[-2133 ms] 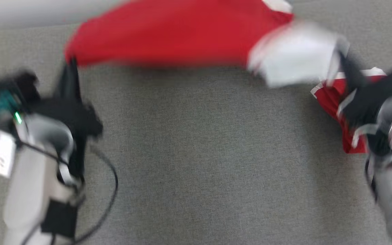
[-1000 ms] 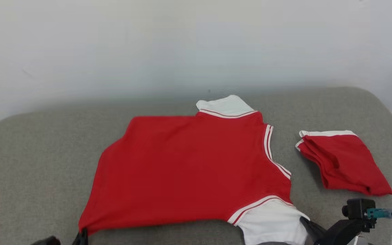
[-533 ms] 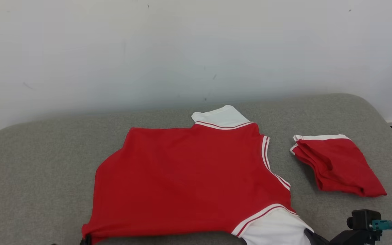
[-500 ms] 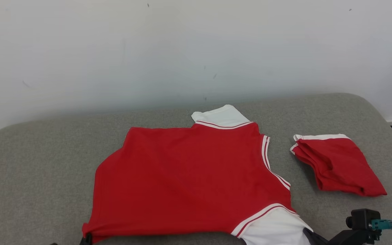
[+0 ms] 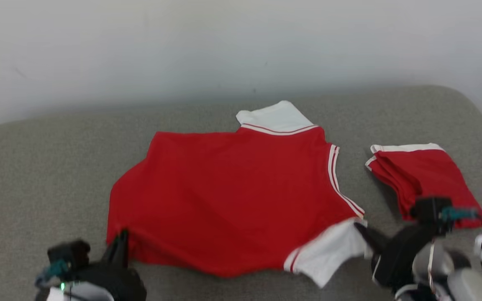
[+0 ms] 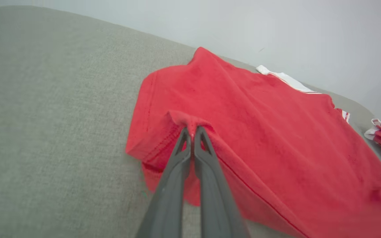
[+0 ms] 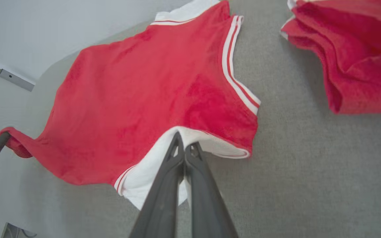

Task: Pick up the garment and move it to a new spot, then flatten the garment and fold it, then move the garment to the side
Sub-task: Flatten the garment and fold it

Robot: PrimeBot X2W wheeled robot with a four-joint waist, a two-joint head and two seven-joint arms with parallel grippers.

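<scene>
Left tool (image 6: 193, 130) has its fingers pressed together, clamped on a pinch of red hem at the near-left corner of the garment (image 5: 232, 196); that corner is lifted into a small peak off the desk (image 5: 36, 167). Right tool (image 7: 183, 140) is also closed tight, gripping the near white sleeve (image 5: 329, 251) at its edge, with the sleeve cloth pulled up slightly and folded round the tips. The garment is a red short-sleeved top with white sleeves and white-striped trim along its right side, spread mostly flat, back or front I cannot tell, across the middle of the grey desk. Its other white sleeve (image 5: 274, 117) lies at the far edge, toward the wall (image 5: 224, 42). The body is smooth with a few soft creases near the left-hand corner; the near edge is a bit raised between the two tools. A second red piece (image 5: 421, 175) with a white edge, folded in layers, sits on the desk to the right, apart from the garment, just beyond the right arm.
</scene>
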